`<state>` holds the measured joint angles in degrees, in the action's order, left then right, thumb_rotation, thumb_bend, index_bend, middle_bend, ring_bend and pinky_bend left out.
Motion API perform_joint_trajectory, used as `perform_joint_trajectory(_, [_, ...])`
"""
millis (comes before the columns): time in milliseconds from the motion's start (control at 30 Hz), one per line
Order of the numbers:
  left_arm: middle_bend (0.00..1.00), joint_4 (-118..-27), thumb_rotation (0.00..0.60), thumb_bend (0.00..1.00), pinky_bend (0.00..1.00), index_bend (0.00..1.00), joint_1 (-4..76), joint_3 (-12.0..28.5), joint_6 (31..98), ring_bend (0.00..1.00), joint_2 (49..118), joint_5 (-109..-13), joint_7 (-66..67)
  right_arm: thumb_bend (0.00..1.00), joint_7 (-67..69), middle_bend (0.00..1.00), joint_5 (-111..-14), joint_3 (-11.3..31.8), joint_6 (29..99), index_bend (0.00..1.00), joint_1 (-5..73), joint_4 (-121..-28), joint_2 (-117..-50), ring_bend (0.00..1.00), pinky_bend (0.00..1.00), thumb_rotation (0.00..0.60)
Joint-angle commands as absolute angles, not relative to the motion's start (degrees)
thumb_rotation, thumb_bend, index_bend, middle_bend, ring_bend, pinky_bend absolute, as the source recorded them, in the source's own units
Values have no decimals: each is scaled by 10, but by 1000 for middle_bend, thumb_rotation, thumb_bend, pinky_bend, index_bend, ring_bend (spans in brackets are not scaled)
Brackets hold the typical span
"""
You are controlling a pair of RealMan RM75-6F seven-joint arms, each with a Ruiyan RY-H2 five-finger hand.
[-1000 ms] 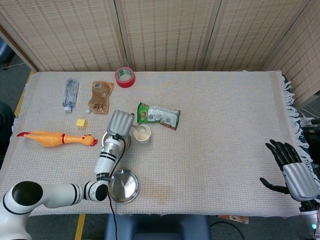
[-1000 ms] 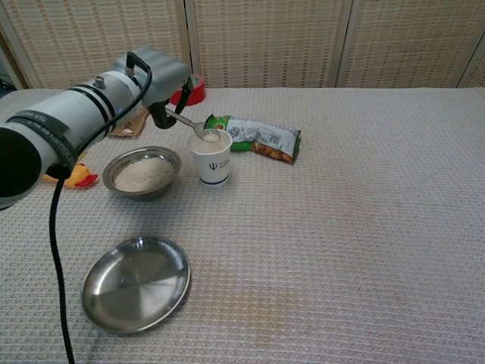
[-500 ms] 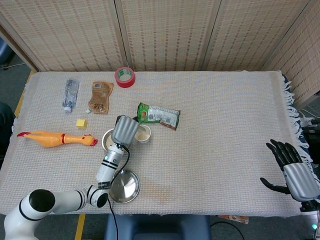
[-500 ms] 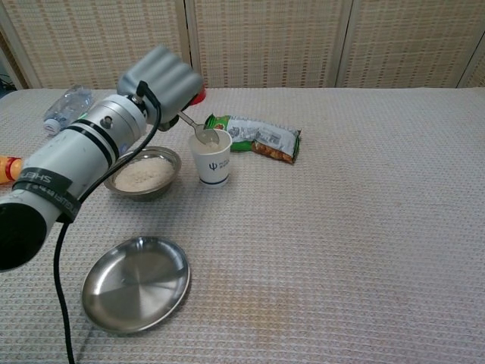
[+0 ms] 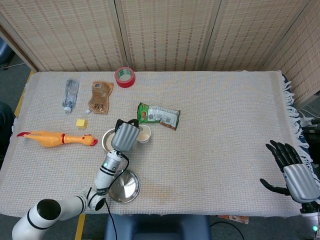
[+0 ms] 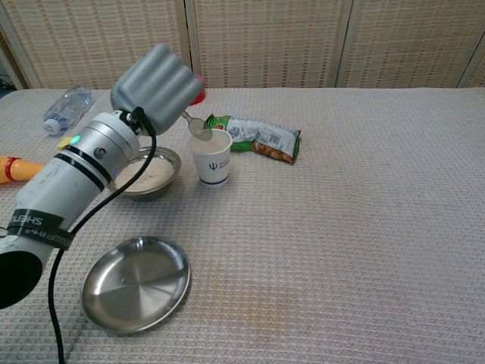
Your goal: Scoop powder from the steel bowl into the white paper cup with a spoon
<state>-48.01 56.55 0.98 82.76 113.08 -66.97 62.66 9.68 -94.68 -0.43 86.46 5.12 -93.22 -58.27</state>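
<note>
Left of centre in the chest view, the left robot hand [image 6: 155, 89] holds the spoon [image 6: 198, 126], its fingers hidden behind the grey back of the hand. Only the spoon's bowl and a bit of handle show, at the cup [image 6: 211, 157] rim. Its forearm covers part of the bowl [image 6: 155, 176] of powder. At the head view's lower right, the right robot hand [image 5: 292, 170] hangs empty off the table [image 5: 225, 130], fingers spread.
</note>
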Motion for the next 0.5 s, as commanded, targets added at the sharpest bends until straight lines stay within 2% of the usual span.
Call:
perform_joint_trajectory(33, [1000, -483, 600, 385, 1000, 605, 559, 22, 827, 1000, 1130, -678, 632, 116, 97, 0, -948, -5, 864, 0, 51, -932, -583, 0, 0, 522])
perform_joint_trajectory(167, [1000, -520, 600, 385, 1000, 604, 548, 42, 831, 1000, 1111, -681, 636, 115, 97, 0, -947, -5, 863, 0, 52, -931, -583, 0, 0, 522])
perform_joint_trajectory(233, [1000, -573, 600, 386, 1000, 602, 535, 56, 831, 1000, 1086, -673, 638, 116, 97, 0, -946, -5, 862, 0, 52, -931, -583, 0, 0, 522])
perform_joint_trajectory(367, [1000, -717, 600, 386, 1000, 602, 500, 70, 824, 1000, 1009, -648, 632, 116, 98, 0, -946, -5, 863, 0, 51, -931, -582, 0, 0, 523])
perform_joint_trajectory(500, [1000, -897, 600, 385, 1000, 599, 453, 78, 771, 1000, 899, -586, 555, 116, 98, 0, -947, -4, 867, 0, 49, -933, -581, 0, 0, 522])
